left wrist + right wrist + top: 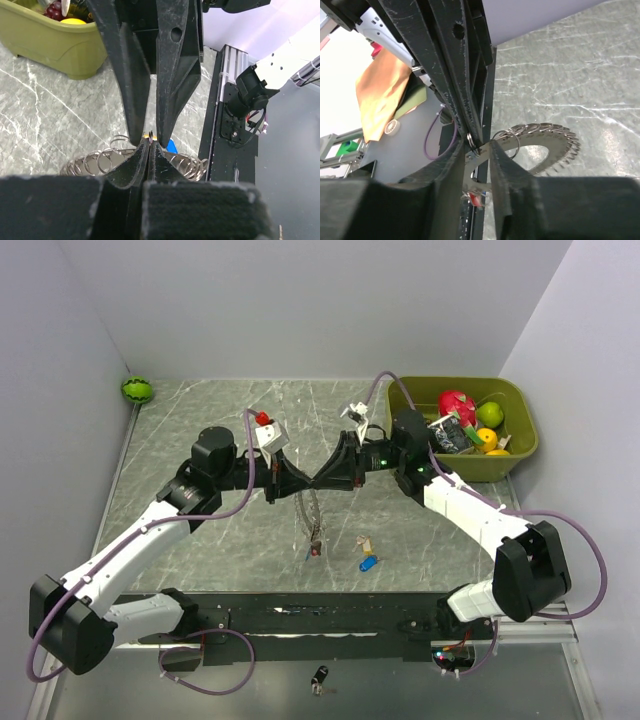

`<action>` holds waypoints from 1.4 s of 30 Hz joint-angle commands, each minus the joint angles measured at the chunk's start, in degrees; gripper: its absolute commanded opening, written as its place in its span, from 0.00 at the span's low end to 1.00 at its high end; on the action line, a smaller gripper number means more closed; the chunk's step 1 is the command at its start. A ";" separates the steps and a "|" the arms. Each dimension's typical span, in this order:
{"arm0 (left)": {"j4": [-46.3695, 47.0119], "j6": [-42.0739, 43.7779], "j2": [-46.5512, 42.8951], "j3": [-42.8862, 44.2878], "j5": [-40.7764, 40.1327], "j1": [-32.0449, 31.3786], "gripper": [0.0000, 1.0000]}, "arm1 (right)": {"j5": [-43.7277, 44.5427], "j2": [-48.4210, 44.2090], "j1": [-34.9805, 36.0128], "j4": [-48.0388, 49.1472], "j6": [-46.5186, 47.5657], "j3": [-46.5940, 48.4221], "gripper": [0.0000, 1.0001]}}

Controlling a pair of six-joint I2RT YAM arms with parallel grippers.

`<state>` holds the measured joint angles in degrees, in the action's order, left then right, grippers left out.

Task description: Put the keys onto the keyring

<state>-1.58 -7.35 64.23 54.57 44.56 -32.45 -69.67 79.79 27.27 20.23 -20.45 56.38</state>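
L gripper (150,144) pinched tight on keyring (564,145); R gripper (479,150) narrow, grip unclear.

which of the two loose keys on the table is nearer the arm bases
The small blue-headed key, lying just below the pale tan key in the top view.

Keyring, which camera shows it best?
Right wrist: the keyring shows its toothed arc and open centre clearly. Left wrist shows only parts of its looped edge low in the frame, mostly blocked. Top external shows just a thin, tiny sliver.
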 commanded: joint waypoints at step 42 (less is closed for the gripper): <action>52.01 -36.39 -3.69 -16.59 15.27 13.81 0.61 | 11.92 -5.17 0.24 25.04 -16.56 -6.28 0.00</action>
<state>33.12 -34.65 56.97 38.74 48.31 -18.81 -57.08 75.55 27.40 39.62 -35.90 49.15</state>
